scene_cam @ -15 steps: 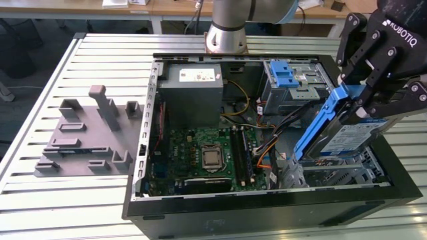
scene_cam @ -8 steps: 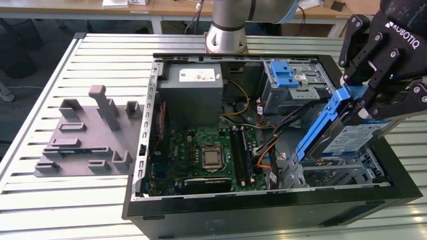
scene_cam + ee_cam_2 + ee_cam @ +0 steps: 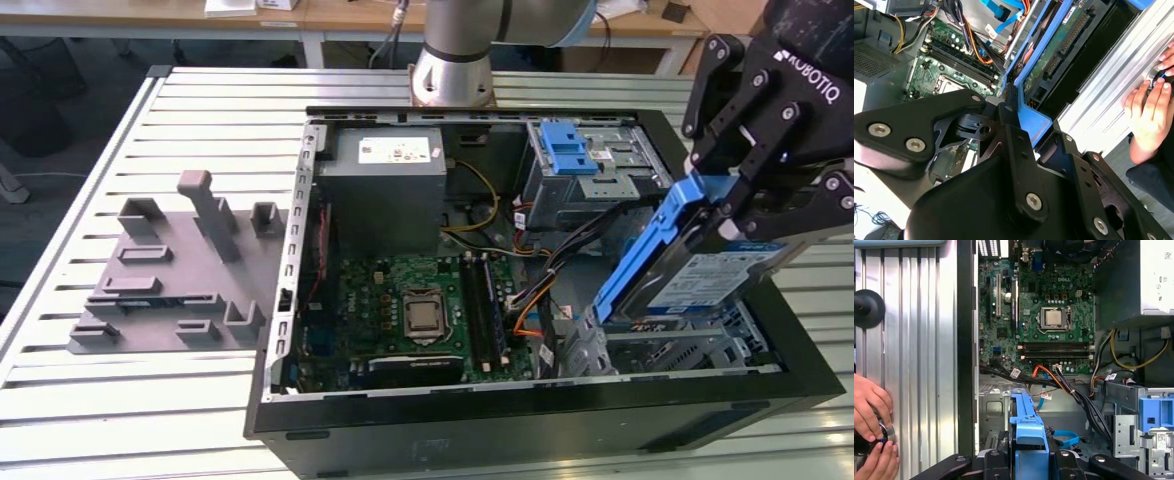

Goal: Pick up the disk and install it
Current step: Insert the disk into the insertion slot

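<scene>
The gripper is clenched on the blue-railed upper end of the disk, holding it tilted on edge just above the drive cage in the open computer case's corner at the exterior view's lower right, apparently to line it up with that bay.

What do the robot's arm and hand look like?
The arm is a smooth silver-grey tube with a pale blue cap at a joint. Its hand is matte black, built of angular linked bars fixed with silver screws, with white lettering on its body.
</scene>
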Motion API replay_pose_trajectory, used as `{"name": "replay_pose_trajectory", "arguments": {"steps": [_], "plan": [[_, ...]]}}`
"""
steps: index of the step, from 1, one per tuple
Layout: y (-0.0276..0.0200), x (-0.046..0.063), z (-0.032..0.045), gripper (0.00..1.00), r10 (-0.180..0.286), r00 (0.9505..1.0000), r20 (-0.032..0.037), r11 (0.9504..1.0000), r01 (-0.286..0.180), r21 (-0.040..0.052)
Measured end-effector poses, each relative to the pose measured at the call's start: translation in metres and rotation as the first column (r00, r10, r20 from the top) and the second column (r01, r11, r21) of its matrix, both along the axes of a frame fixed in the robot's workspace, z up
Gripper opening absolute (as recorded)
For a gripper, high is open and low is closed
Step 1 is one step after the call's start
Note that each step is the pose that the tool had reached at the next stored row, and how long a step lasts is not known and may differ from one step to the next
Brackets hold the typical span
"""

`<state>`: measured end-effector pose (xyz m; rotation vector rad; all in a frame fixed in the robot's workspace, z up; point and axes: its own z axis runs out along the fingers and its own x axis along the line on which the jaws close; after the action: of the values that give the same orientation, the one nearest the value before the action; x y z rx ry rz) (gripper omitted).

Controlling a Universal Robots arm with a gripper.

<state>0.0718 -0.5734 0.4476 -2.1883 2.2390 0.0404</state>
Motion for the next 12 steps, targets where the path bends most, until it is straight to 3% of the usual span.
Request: {"name": "replay_pose_trajectory", "arguments": {"steps": [12], "plan": [[0.0, 0.003, -0.0046, 0.36, 0.001, 1.0, 0.0, 1.0, -0.001, 0.0]]}}
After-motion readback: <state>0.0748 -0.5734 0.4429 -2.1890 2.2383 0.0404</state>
